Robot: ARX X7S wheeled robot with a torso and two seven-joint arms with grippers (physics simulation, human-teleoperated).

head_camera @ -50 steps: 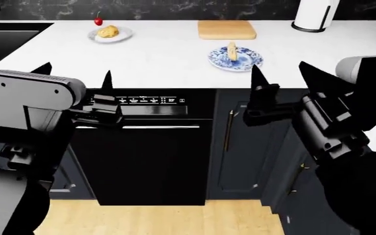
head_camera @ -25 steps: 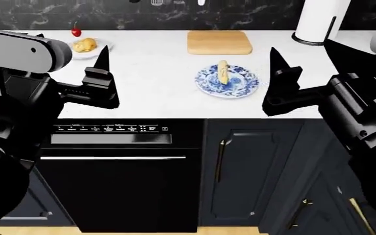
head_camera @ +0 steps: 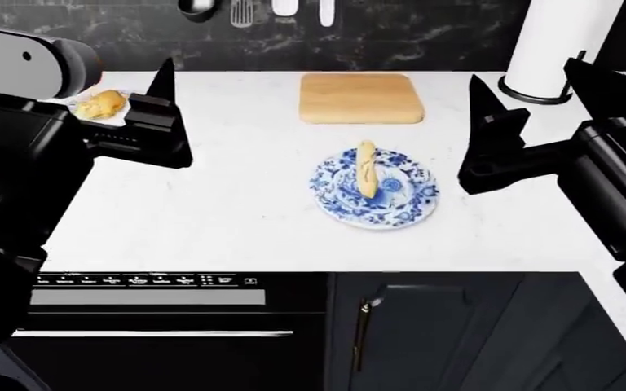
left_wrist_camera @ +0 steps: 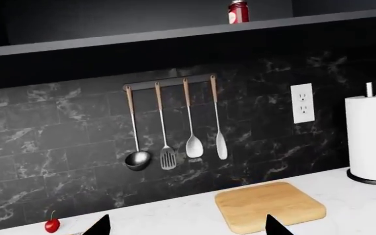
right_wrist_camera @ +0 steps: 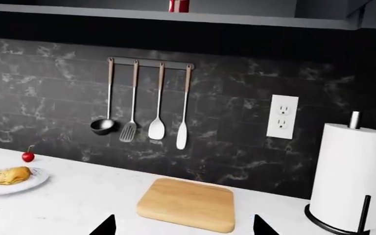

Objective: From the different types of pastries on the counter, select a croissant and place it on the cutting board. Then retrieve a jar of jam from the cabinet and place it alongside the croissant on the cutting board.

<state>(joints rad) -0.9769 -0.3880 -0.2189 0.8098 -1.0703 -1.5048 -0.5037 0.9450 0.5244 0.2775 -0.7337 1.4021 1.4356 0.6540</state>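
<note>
**Both claws hover spread and empty over the worktop**

At your far left in the head view, the croissant (head_camera: 101, 104) lies on its own small plate (head_camera: 118, 108) near the back of the white marble worktop (head_camera: 226, 204), partly hidden behind your left arm. The right wrist view shows the same pastry with a red cherry (right_wrist_camera: 28, 156) just behind the plate. Your left claw (head_camera: 128, 110) hangs over the worktop beside that plate, its jaws spread apart and gripping nothing; only two dark fingertips (left_wrist_camera: 98, 226) show in the left wrist view.

Moving toward the middle, four utensils (right_wrist_camera: 147, 105) hang from a rail on the black marble backsplash. Below them the cutting board (head_camera: 360, 98) lies flat and bare at the back of the worktop. In front of it, well apart from the croissant, the long pale loaf (head_camera: 367, 169) rests on a blue-patterned plate (head_camera: 406, 199).

High up, the jar of jam (left_wrist_camera: 238, 11) stands upright on the dark cabinet shelf (left_wrist_camera: 142, 36), above the utensil rail.

To the right, your right claw (head_camera: 531, 122) is also spread wide and empty, near the loaf's plate. Behind it a paper towel roll (head_camera: 553, 41) stands upright on its black holder, just right of the cutting board.
</note>
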